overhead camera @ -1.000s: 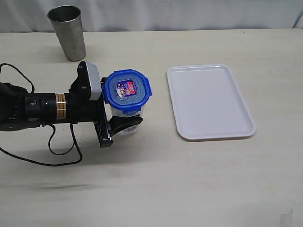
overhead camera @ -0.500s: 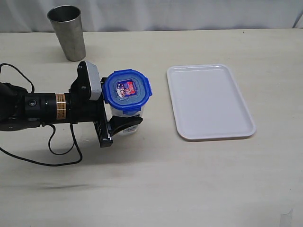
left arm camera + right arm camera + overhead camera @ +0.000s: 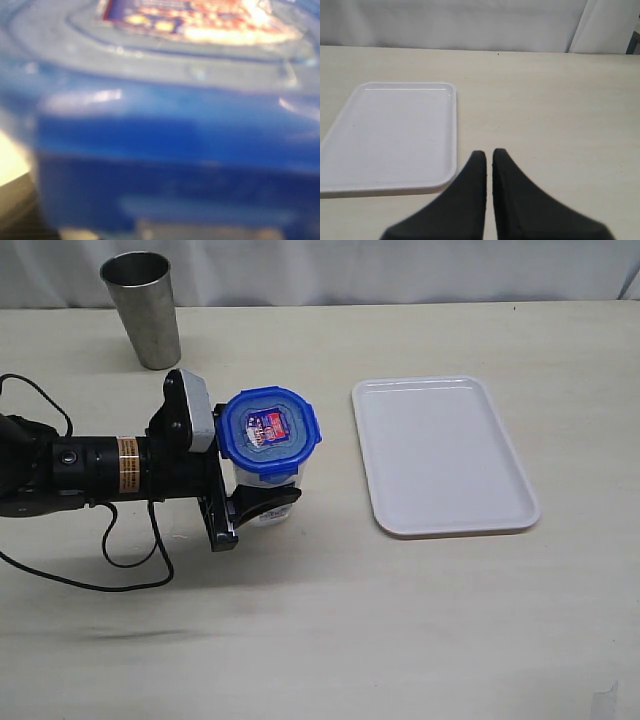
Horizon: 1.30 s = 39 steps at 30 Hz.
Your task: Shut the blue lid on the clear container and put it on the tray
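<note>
Exterior view: the clear container (image 3: 283, 478) stands upright on the bench (image 3: 400, 620), to the left of the tray (image 3: 445, 455) and well apart from it. A metal cup (image 3: 147, 310) stands farther back.
Lid: the blue lid (image 3: 270, 430) sits on top of the container, sticker up. I cannot tell whether all four flaps are snapped down.
Left claw: the left claw (image 3: 268, 490) reaches in from the side below the lid. It is clamped on the container's body, with its near finger (image 3: 262, 504) against the front wall.
Left wrist view: the blurred blue edge of the lid fills it, so it gives no help for aiming.
Right claw: the right claw (image 3: 489, 165) has its fingers together and holds nothing.
Step in hand: probably the carry to the tray.
Doing it well: lift straight up until the base clears the tray's raised rim. Keep the container upright and cross slowly. Set it flat near the tray's middle and let go only once it rests.
Risk: a smooth, tall body could slip or tilt in a side grip.
</note>
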Motion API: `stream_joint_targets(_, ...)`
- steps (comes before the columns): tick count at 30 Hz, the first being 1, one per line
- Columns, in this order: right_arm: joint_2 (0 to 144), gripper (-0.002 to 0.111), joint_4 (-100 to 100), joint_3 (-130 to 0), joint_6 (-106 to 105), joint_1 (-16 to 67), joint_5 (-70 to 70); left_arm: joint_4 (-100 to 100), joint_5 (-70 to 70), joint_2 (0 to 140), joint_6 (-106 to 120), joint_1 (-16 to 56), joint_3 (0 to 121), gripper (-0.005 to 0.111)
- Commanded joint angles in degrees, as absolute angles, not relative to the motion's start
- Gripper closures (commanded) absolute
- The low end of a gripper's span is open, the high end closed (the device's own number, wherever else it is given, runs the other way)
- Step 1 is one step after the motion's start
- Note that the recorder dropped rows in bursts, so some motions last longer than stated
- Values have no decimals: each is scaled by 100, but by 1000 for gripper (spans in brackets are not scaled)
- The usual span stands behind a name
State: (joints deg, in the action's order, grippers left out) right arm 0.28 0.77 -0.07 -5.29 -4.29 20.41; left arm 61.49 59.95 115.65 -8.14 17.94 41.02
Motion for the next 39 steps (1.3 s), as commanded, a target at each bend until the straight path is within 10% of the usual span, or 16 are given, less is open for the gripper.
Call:
stream_joint_targets(1,0,104,108,0,-253,-457,1912,6069,6210,11498,-849,1797,4140,107)
stream_joint_targets(39,0,104,108,0,-382,-457,1983,5643,6275,11498,-1360,1888,4764,107)
